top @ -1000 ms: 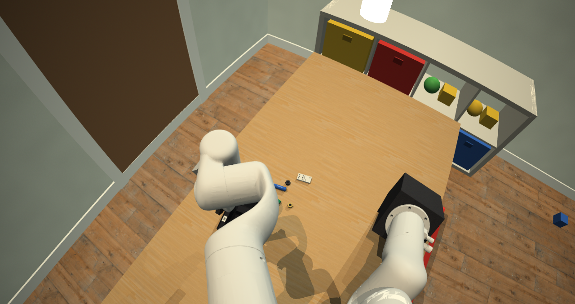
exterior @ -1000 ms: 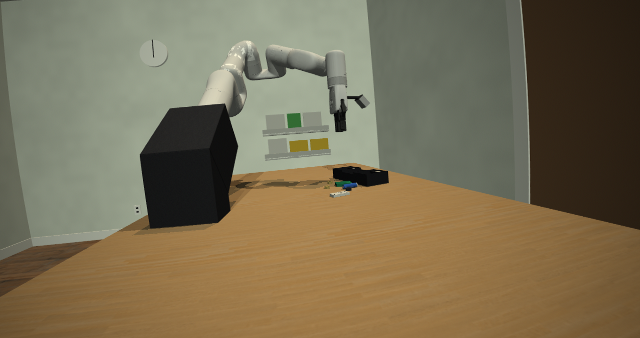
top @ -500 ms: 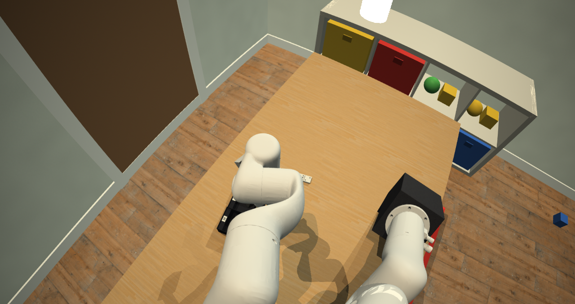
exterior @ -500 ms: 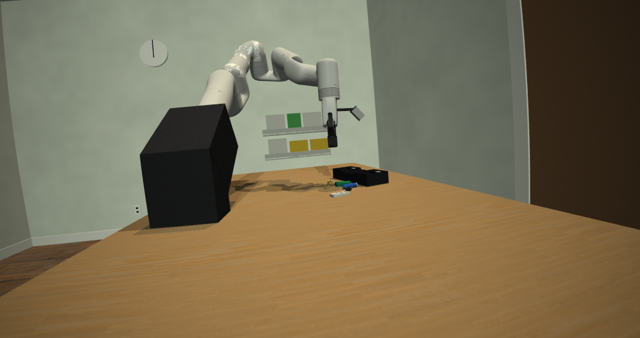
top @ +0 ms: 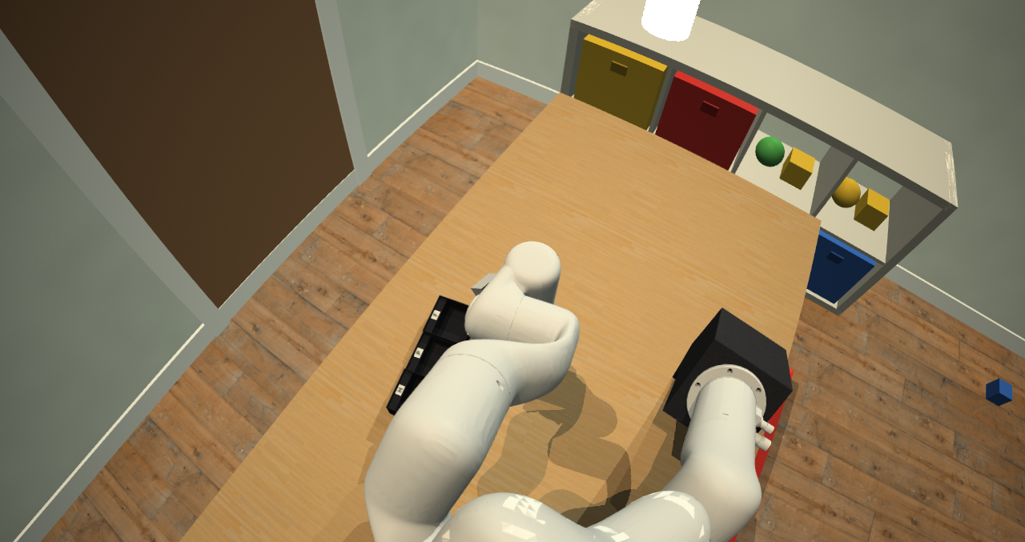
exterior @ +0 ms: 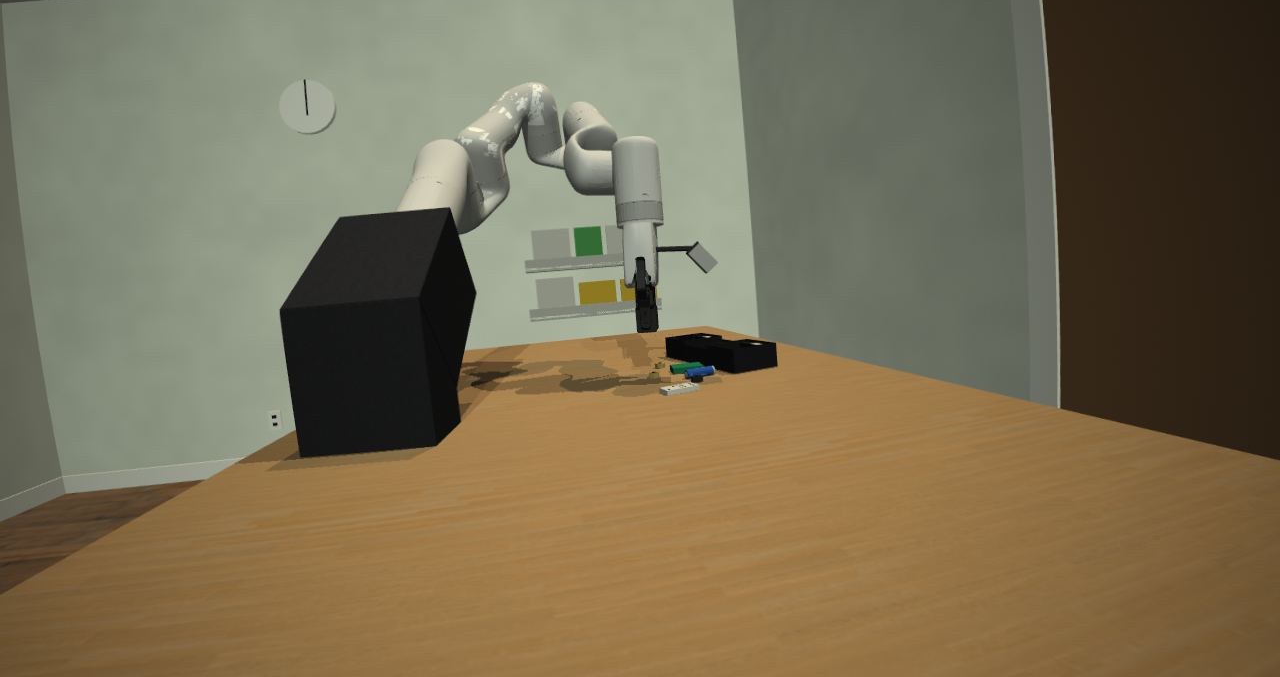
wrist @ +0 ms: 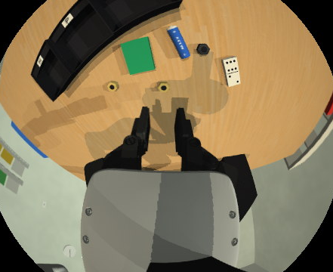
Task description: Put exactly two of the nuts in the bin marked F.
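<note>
Two brass nuts lie on the table in the wrist view, one (wrist: 112,87) to the left and one (wrist: 162,87) just ahead of my fingertips. A small black nut (wrist: 202,48) lies further off beside a blue battery (wrist: 178,41). A row of three black bins (wrist: 103,15) stands at the upper left; their white labels are too small to read. My gripper (wrist: 162,116) is partly open and empty. It hangs above the table over the nearer brass nut, as the exterior view also shows for the gripper (exterior: 645,319). The arm hides the nuts in the top view.
A green card (wrist: 137,56) lies between the bins and the nuts, and a white domino (wrist: 231,65) lies to the right. A large black box (exterior: 375,333) stands at the arm's base. A shelf unit (top: 752,137) stands past the table's far end.
</note>
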